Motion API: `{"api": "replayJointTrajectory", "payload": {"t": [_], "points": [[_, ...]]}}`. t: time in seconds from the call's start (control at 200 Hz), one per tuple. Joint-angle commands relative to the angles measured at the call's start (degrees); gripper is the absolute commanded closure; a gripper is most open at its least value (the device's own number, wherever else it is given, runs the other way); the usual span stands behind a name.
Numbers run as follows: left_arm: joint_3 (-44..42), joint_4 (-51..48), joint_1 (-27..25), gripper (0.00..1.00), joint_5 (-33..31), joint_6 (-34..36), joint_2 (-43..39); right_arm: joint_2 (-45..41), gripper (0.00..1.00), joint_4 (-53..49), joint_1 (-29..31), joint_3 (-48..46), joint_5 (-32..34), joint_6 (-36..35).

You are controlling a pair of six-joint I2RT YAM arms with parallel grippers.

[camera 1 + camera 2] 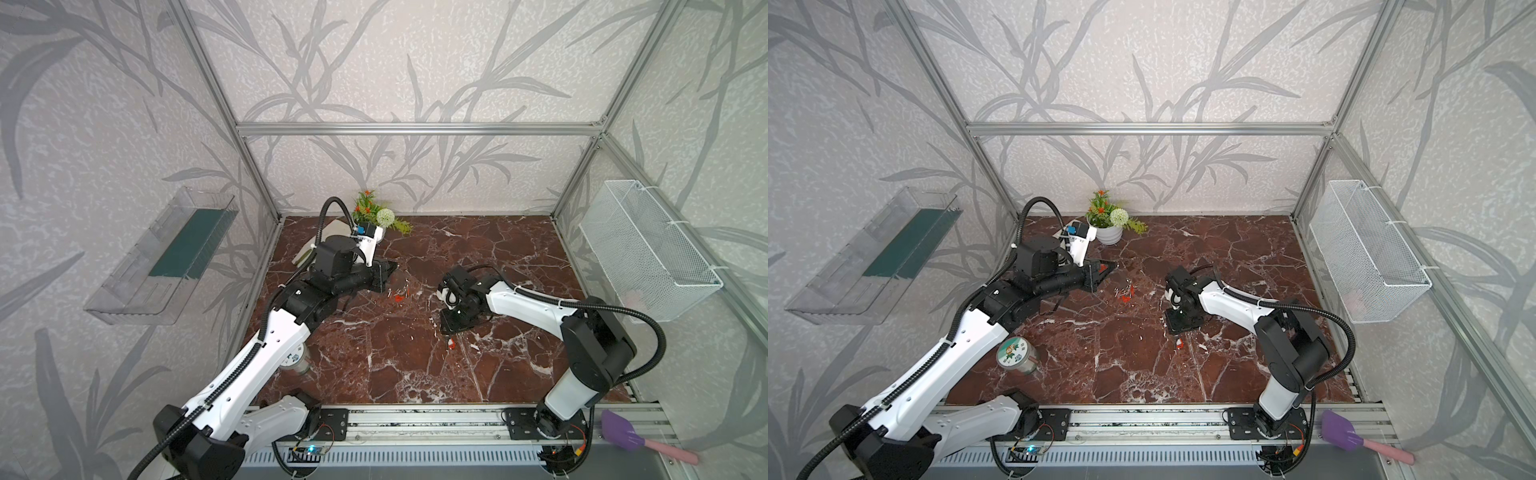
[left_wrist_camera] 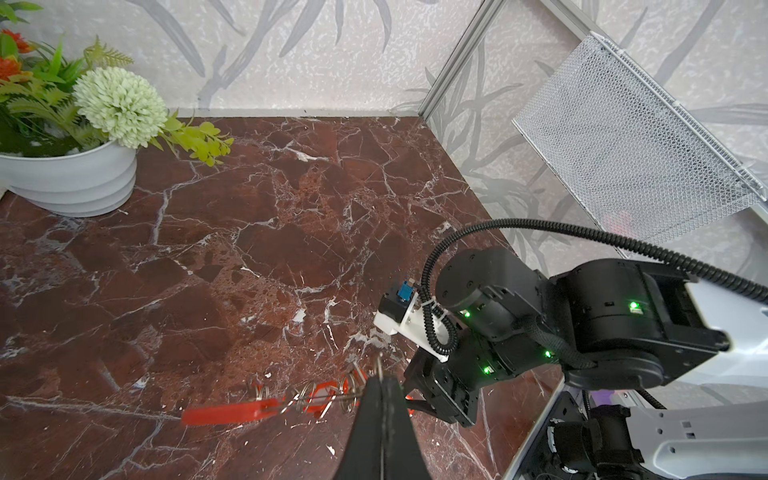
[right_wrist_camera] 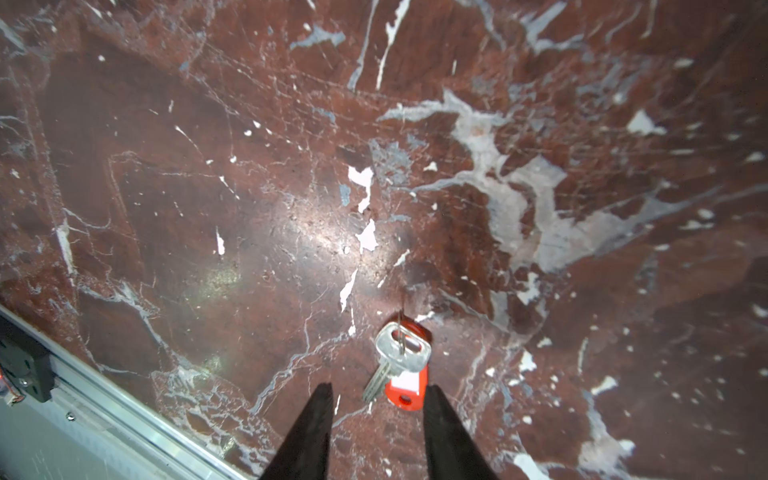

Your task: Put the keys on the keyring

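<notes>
Key pickup in hand: thin grey metal keyring (image 2: 379, 365) is held by shut L pincer (image 2: 380, 380); loose red-tagged silver key (image 3: 401, 353), flat on red marble bench (image 3: 208, 208), is straddled by part-open, empty R pincer (image 3: 379, 388), so closure on it is judged reqd next.

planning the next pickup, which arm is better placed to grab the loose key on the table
Right: the right hand hangs open over the loose key, while the left hand is shut on the keyring.

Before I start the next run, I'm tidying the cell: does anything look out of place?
A purple spatula with a pink handle lies on the grey metal front rail, off the red marble tabletop, beside the right arm's base: stray.
</notes>
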Motion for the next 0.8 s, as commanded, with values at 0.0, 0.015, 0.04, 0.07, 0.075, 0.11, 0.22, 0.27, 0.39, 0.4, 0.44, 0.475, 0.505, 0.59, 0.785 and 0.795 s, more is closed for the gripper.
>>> {"api": "replayJointTrajectory", "payload": {"t": [0.0,0.015,0.04,0.07,0.075,0.11,0.22,0.27,0.39,0.4,0.44,0.475,0.505,0.59,0.785,0.795], "points": [[2.06,2.82,-0.06,1.00,-0.09,-0.23,0.71,-0.39,0.65,7.02,-0.11,-3.29,-0.39,1.70],[2.22,2.79,-0.09,1.00,0.00,-0.14,0.95,-0.42,0.66,7.49,-0.14,-3.70,-0.10,2.03],[2.65,2.40,-0.12,1.00,0.27,-0.08,1.30,-0.42,0.66,7.97,-0.16,-4.16,0.36,2.57],[3.51,1.70,-0.04,1.00,0.72,0.17,1.69,-0.51,0.66,8.46,-0.16,-4.61,0.57,3.21],[3.64,1.57,-0.08,1.00,0.82,0.24,1.75,-0.51,0.67,8.57,-0.16,-4.69,0.50,3.30],[4.69,0.75,-0.11,1.00,1.44,0.70,2.16,-0.92,0.67,9.49,-0.12,-5.50,0.52,3.92],[5.48,-0.07,-0.12,1.00,1.09,1.12,1.97,-2.16,0.67,12.91,-0.16,-7.74,1.36,5.06],[4.66,0.83,-0.12,1.00,1.09,1.03,1.42,-2.26,0.68,12.66,-0.14,-7.79,2.47,4.99],[4.39,0.40,-0.12,1.00,1.36,1.15,1.39,-1.84,0.73,12.56,-0.14,-7.76,3.55,4.62],[4.39,0.38,-0.06,1.00,1.37,1.18,1.38,-1.77,0.73,12.48,-0.16,-7.76,3.59,4.56],[4.43,0.24,-0.07,1.00,1.44,1.11,1.40,-1.53,0.74,12.47,-0.08,-7.69,3.57,4.40],[4.40,0.24,-0.10,1.00,1.46,1.10,1.38,-1.36,0.75,12.46,-0.16,-7.61,3.60,4.36],[4.24,0.37,-0.10,1.00,1.46,1.02,1.24,-1.30,0.77,12.38,-0.13,-7.52,3.60,4.27],[3.79,0.71,-0.09,1.00,1.29,0.76,0.96,-1.04,0.78,12.25,-0.16,-7.32,3.53,4.08],[2.82,1.30,-0.06,1.00,1.15,0.23,0.51,-0.84,0.89,11.41,-0.16,-6.44,2.99,3.58],[2.75,1.33,-0.08,1.00,1.12,0.23,0.50,-0.84,0.89,11.40,-0.16,-6.40,2.99,3.57]]}}
